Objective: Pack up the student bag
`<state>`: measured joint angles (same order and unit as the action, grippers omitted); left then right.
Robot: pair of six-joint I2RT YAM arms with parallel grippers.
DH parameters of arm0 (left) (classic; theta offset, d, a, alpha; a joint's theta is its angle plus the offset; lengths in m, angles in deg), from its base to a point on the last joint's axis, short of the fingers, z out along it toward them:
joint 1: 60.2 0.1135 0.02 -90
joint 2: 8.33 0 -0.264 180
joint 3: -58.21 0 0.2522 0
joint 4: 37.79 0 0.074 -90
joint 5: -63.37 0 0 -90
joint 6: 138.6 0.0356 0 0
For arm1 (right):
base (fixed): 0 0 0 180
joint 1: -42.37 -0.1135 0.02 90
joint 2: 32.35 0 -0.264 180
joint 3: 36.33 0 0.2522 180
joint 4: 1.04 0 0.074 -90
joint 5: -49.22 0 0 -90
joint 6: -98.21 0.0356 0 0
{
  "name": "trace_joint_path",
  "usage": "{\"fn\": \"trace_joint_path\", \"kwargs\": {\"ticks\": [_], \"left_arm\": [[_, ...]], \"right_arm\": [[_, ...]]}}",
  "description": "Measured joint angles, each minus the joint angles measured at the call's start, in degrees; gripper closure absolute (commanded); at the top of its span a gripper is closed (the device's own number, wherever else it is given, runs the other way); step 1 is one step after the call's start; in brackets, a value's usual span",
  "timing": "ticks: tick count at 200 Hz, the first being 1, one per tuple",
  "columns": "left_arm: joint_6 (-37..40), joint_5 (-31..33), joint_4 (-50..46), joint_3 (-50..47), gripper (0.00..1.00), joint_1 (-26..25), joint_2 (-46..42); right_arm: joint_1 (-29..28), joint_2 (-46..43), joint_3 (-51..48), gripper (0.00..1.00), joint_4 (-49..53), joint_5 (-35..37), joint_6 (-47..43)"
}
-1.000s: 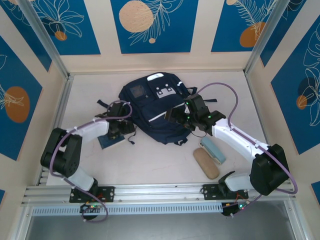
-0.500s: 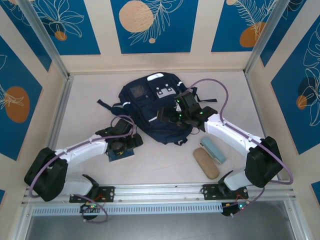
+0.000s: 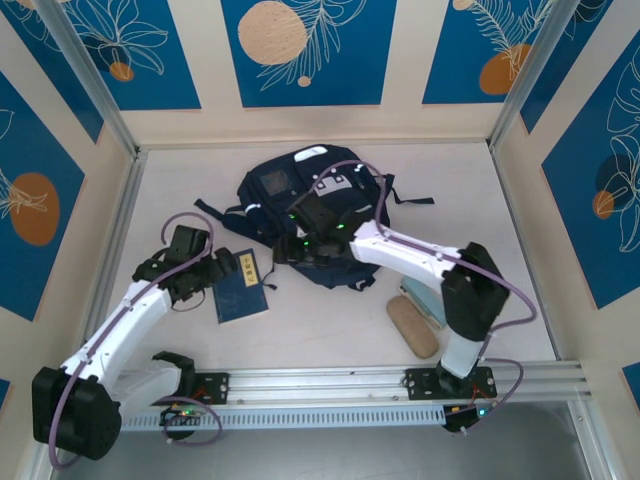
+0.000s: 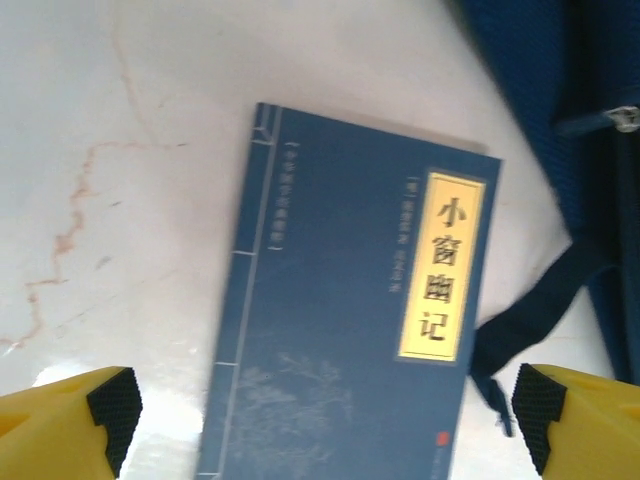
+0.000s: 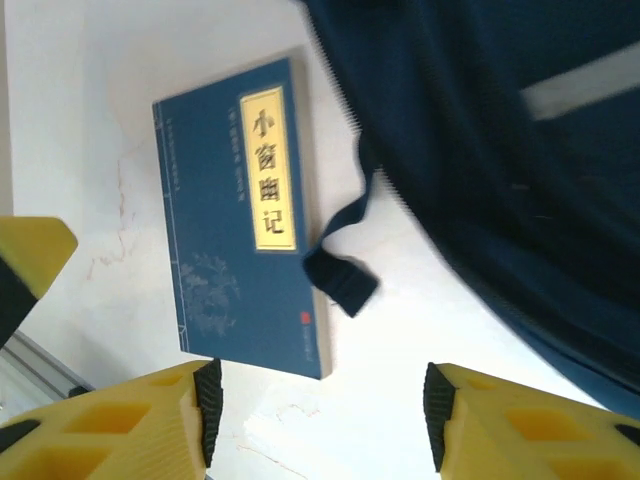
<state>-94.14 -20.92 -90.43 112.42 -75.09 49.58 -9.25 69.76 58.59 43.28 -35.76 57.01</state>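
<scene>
Retreat of left fingers [image 4: 70, 420], spread wide and empty, to nine o'clock of the blue book [image 3: 241, 285], plus swing of right fingers [image 5: 520, 420], apart around nothing, over the seven o'clock edge of the student bag [image 3: 265, 215] on the tabletop [image 3: 320, 322]: book bared, likely next in.

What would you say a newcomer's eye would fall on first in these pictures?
The navy student bag, lying toward the back of the table, draws the eye first. Next comes the blue book with its gold title label, flat on the table at the bag's left, with the left gripper and right gripper open close by.
</scene>
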Motion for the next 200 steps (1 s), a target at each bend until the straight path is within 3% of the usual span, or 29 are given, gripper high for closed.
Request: {"fn": "trace_joint_path", "kwargs": {"ticks": [37,122,163,200], "left_arm": [[0.70,-2.95,-0.09,-4.74,0.11,2.73,0.85],[0.76,-6.14,3.04,-8.92,0.25,4.50,5.11],[0.76,-7.67,4.44,-9.05,0.26,4.66,7.21],[1.25,-9.22,5.55,-9.03,0.28,4.68,8.31]], "right_arm": [[-3.74,10.03,10.43,0.55,2.99,-0.31,0.09],[-4.20,31.06,32.48,0.56,11.19,-1.57,-0.35],[-3.85,33.46,33.97,0.53,14.93,1.01,-0.44],[-3.39,33.51,33.94,0.62,15.34,0.52,-2.14]]}}
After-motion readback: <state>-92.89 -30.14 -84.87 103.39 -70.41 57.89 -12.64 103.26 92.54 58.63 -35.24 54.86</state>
